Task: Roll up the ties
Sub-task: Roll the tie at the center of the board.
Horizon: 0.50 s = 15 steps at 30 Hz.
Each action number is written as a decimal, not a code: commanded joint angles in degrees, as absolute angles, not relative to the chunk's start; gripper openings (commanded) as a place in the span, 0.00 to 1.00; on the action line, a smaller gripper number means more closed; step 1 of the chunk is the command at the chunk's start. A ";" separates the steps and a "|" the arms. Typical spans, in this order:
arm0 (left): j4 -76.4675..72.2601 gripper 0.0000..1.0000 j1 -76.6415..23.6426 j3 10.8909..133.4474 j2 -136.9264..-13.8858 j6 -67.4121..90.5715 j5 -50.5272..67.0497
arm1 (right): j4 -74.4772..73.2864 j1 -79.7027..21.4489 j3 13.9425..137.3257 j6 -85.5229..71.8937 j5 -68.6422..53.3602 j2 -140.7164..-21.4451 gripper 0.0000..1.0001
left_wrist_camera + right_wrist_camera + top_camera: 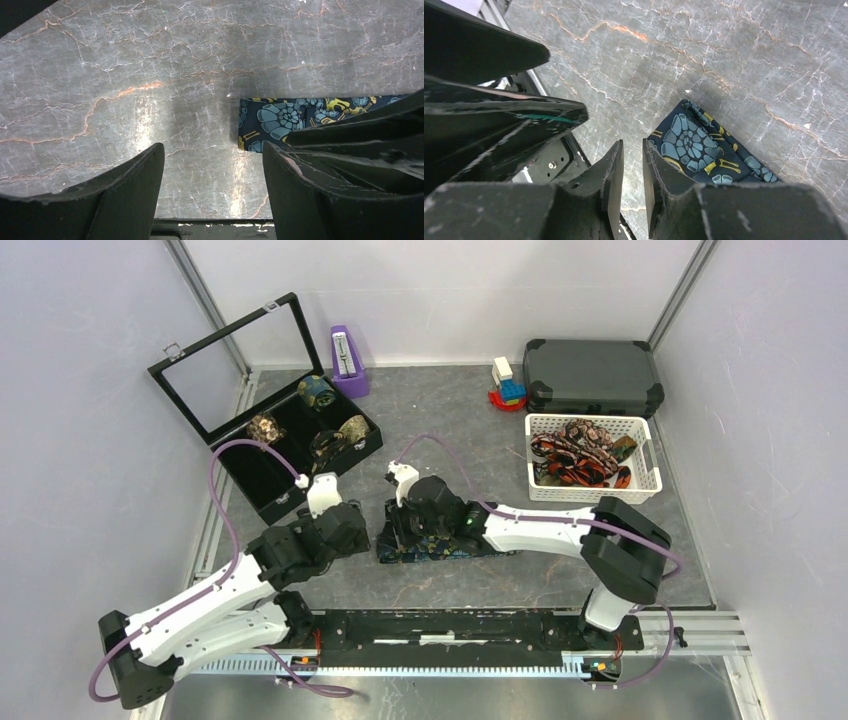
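Left gripper [212,149]: jaws wide, nothing between them, bare marbled table [125,75] under the gap. Navy paisley tie [280,117] lies flat on the table. Its end sits just ahead of and outside the right-hand finger, under the other arm's dark fingers.

Right gripper [633,146]: jaws narrow, a slit of table showing through, nothing held. The tie's end lies just outside its right-hand finger; cannot tell if it touches.

Well beyond both sets of jaws:
- white basket [592,421] holding loose red-orange and brown ties [572,455]
- black display box [258,498], lid up, rolled ties [318,392] in its compartments
- small pale detail [270,307] on the lid edge, too small to make out
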<state>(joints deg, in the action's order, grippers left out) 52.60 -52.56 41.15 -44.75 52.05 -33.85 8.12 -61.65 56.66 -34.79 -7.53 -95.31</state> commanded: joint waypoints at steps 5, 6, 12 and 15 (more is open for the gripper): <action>51.88 0.77 -52.25 40.59 -44.04 49.48 -33.49 | 7.66 -61.88 58.97 -34.13 -5.42 -98.53 0.26; 51.78 0.77 -52.29 40.54 -44.18 49.48 -33.49 | 7.44 -61.88 58.80 -33.66 -4.79 -98.53 0.25; 51.33 0.77 -52.29 40.15 -44.61 49.31 -32.96 | 6.06 -61.71 57.81 -31.99 -1.25 -98.45 0.25; 51.19 0.77 -52.29 40.03 -44.69 49.31 -32.88 | 6.32 -61.61 56.67 -31.90 -0.82 -98.01 0.24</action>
